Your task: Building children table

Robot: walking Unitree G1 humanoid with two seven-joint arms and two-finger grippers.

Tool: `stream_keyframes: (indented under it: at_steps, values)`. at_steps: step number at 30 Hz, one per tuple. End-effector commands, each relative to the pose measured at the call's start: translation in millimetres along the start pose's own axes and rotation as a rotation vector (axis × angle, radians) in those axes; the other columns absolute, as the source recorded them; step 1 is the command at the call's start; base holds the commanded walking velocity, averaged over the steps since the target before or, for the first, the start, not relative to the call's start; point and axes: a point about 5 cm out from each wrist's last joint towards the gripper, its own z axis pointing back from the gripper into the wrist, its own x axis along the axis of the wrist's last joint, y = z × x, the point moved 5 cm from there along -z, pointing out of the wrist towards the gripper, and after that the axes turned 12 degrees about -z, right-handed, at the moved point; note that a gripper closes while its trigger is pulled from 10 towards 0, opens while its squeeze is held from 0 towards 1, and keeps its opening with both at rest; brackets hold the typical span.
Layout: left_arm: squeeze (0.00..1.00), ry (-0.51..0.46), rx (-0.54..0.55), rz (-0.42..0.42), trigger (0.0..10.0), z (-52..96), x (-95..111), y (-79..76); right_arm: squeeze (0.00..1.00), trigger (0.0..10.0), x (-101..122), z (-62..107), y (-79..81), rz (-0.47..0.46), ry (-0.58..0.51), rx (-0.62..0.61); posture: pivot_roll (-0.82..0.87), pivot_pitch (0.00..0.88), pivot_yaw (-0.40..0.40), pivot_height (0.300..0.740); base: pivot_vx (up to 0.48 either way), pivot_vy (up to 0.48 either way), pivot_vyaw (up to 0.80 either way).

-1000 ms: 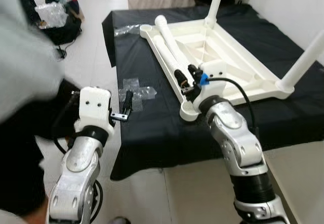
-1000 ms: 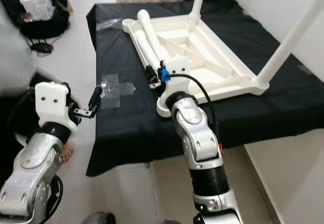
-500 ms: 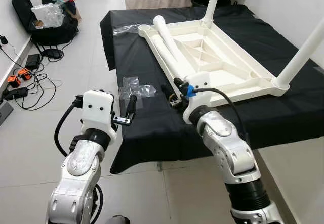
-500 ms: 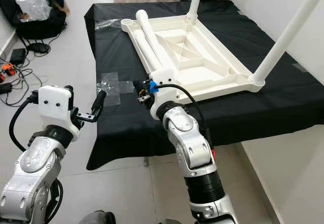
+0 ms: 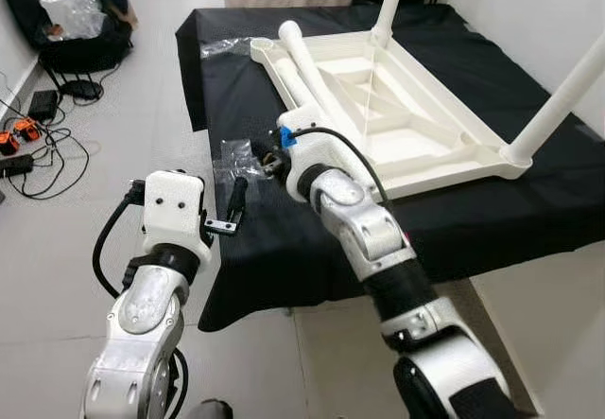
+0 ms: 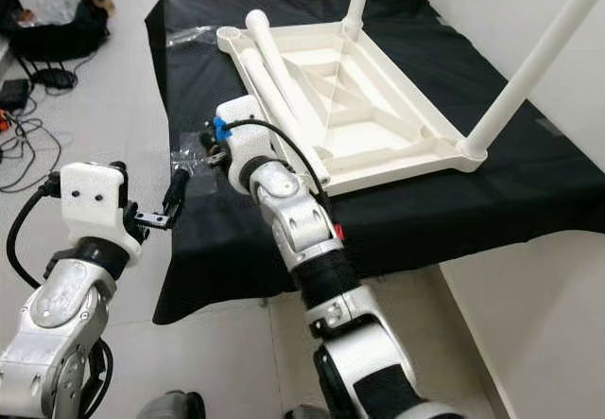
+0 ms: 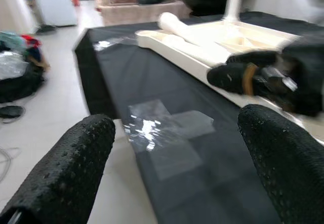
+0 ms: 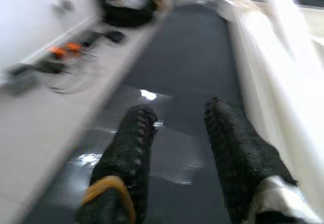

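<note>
A white children's table (image 5: pixel 397 107) is lying upside down on a desk (image 5: pixel 492 211) draped in black cloth, two of its legs (image 5: pixel 558 102) standing upright at the far and right corners while two loose legs (image 5: pixel 307 64) are resting along its near-left edge. The right gripper (image 5: pixel 266 159) is reaching across to the left side of the desk, just beside the table's near corner, its fingers (image 8: pixel 132 148) spread apart and hovering over crossed strips of clear tape that are stuck flat on the cloth. The left gripper (image 5: pixel 236 201) is hanging off the desk's front-left edge, near the same tape, its fingers (image 7: pixel 61 168) held wide open around nothing. A second piece of clear plastic (image 5: pixel 227 48) is sitting at the far-left corner of the desk. On the tiled floor (image 5: pixel 113 126) to the left, cables (image 5: pixel 28 145) and a dark bag (image 5: pixel 85 45) heaped with plastic and clothing are lying against the wall.
</note>
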Motion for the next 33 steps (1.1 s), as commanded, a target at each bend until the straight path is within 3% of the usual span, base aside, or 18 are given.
stream_keyframes:
  at_steps: [1,2,5,10,11,18,24,26,27,29,33]
  values:
    - [0.0,0.021,-0.008,0.006,10.0,4.7,-3,-3.1,0.54,10.0,-2,-2.7,-19.0,-0.016,0.01,-0.083,0.04,0.182,-0.132,0.74,0.0,0.0,0.0]
    - [0.0,0.031,-0.011,0.003,10.0,7.1,-5,-3.9,1.0,10.0,-2,-4.0,-24.1,-0.016,0.029,-0.095,0.04,0.192,-0.135,0.74,0.0,0.0,0.0]
    - [0.0,0.045,-0.016,0.005,10.0,10.2,-8,-5.0,1.0,10.0,0,-4.9,-38.3,-0.022,0.043,-0.153,0.04,0.197,-0.133,0.74,0.0,0.0,0.0]
    - [0.0,0.047,-0.017,0.006,10.0,10.8,-8,-5.5,1.0,10.0,0,-5.0,-43.9,-0.023,0.052,-0.173,0.03,0.201,-0.132,0.74,0.0,0.0,0.0]
    - [0.0,0.047,-0.021,0.006,10.0,10.0,-7,-6.7,0.0,10.0,-1,-5.0,-51.0,-0.049,0.081,-0.187,0.03,0.211,-0.127,0.74,0.0,0.0,0.0]
    - [0.0,0.049,-0.029,0.009,10.0,10.1,-6,-9.1,0.0,10.0,10,-9.1,-52.7,-0.141,0.06,-0.186,0.03,0.22,-0.123,0.74,0.0,0.0,0.0]
    - [0.0,0.055,-0.027,0.009,10.0,11.4,-6,-8.8,0.0,10.0,21,-14.3,-45.1,-0.15,0.048,-0.156,0.03,0.232,-0.123,0.74,0.0,0.0,0.0]
    - [0.0,0.057,-0.026,0.01,10.0,12.0,-6,-9.1,0.0,10.0,41,-17.5,-39.3,-0.16,-0.023,-0.137,0.03,0.231,-0.122,0.74,0.0,0.0,0.0]
    - [0.0,0.057,-0.026,0.01,10.0,12.0,-6,-9.1,0.0,10.0,41,-17.5,-39.3,-0.16,-0.023,-0.137,0.03,0.231,-0.122,0.74,0.0,0.0,0.0]
    - [0.0,0.058,-0.025,0.011,10.0,11.8,-6,-9.3,0.0,10.0,55,-20.3,-26.8,-0.172,-0.058,-0.086,0.03,0.229,-0.124,0.74,0.0,0.0,0.0]
    - [0.0,0.059,-0.025,0.011,10.0,10.9,-6,-9.8,0.0,10.0,50,-23.0,-10.0,-0.16,-0.03,-0.006,0.02,0.227,-0.124,0.74,0.0,0.0,0.0]
